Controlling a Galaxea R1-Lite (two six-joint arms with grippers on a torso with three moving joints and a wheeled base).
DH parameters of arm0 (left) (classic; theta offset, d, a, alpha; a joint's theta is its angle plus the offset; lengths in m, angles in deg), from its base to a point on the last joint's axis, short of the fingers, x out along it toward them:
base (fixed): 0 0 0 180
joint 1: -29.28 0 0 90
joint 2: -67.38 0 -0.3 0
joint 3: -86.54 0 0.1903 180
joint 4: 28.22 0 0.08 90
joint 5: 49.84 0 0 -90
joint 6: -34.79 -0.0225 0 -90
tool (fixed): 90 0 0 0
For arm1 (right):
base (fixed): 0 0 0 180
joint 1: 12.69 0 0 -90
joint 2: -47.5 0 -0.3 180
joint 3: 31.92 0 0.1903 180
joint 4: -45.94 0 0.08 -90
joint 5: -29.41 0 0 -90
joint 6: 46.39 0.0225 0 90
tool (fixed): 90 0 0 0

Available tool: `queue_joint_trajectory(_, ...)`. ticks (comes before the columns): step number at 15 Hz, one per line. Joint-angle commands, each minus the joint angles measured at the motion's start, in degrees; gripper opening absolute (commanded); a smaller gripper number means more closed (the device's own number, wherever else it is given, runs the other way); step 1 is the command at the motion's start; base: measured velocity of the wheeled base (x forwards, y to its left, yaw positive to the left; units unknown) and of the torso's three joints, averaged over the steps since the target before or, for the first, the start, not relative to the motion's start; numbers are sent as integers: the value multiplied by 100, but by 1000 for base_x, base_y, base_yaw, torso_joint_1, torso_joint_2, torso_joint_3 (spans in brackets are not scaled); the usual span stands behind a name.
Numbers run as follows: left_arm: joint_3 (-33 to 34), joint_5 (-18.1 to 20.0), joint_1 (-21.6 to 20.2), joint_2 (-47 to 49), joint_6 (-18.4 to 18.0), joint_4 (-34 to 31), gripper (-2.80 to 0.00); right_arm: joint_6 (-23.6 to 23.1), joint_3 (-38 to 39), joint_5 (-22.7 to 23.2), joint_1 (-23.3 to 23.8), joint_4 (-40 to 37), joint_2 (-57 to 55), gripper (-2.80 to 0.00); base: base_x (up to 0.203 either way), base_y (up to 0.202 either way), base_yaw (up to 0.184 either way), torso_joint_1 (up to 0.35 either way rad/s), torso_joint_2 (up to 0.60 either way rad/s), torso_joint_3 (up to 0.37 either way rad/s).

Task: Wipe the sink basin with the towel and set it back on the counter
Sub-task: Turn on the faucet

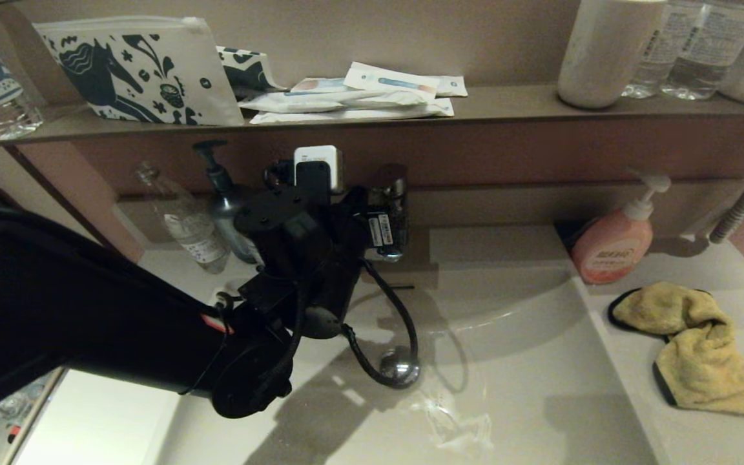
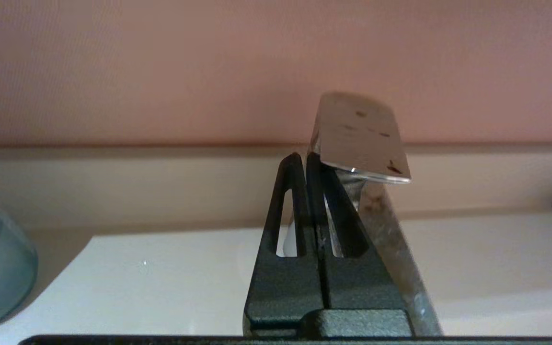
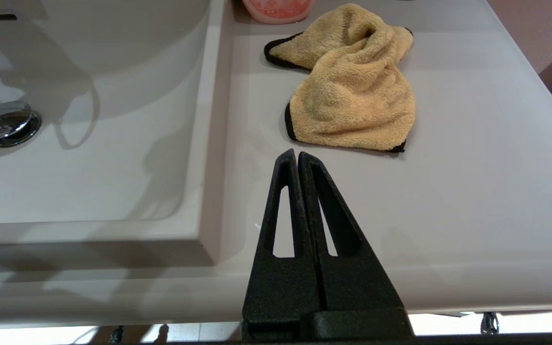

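The mustard-yellow towel [image 1: 688, 342] [image 3: 352, 91] lies crumpled on the off-white counter [image 1: 721, 439] [image 3: 472, 191], to the right of the sink basin [image 1: 527, 387] [image 3: 89, 158] and in front of the pink soap bottle. My right gripper [image 3: 296, 154] hovers shut and empty over the counter's front edge, a short way from the towel. It does not show in the head view. My left arm [image 1: 294, 258] reaches across the basin. Its gripper [image 2: 304, 157] is shut with its tips against the underside of the chrome tap lever [image 2: 360, 136], holding nothing. The chrome drain plug [image 1: 400, 368] [image 3: 7, 123] sits mid-basin.
The pink soap bottle [image 1: 611, 248] stands at the counter's back right. A clear bottle [image 1: 188, 223] and a dark pump bottle [image 1: 223, 200] stand back left. The brown shelf [image 1: 507, 103] above carries a patterned pouch, packets and bottles. A wet patch [image 1: 456, 423] shines in the basin.
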Motion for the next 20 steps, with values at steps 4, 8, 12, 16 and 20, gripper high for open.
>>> queue_joint_trajectory(4, -39, -151, 129, -206, -8, 45, -280, -5, -4, 1, 0, 1, -9, -280, 0, 0, 0, 0, 0, 0)
queue_joint_trajectory(8, -136, -151, 164, -241, -101, 46, -280, 2, 5, 1, -1, 1, -9, -280, 0, 0, 0, 0, 0, 0)
queue_joint_trajectory(12, -152, -133, 164, -437, -119, 2, -280, -4, 2, 1, -5, 1, -9, -280, 0, 0, 0, 0, 0, 0)
queue_joint_trajectory(16, -176, -116, 173, -417, -259, 11, -280, 0, 5, 1, 0, 1, -9, -280, 0, 0, 0, 0, 0, 0)
queue_joint_trajectory(20, -392, -84, 173, -246, -422, -5, -280, 2, -2, 1, -5, 1, -9, -280, 0, 0, 0, 0, 0, 0)
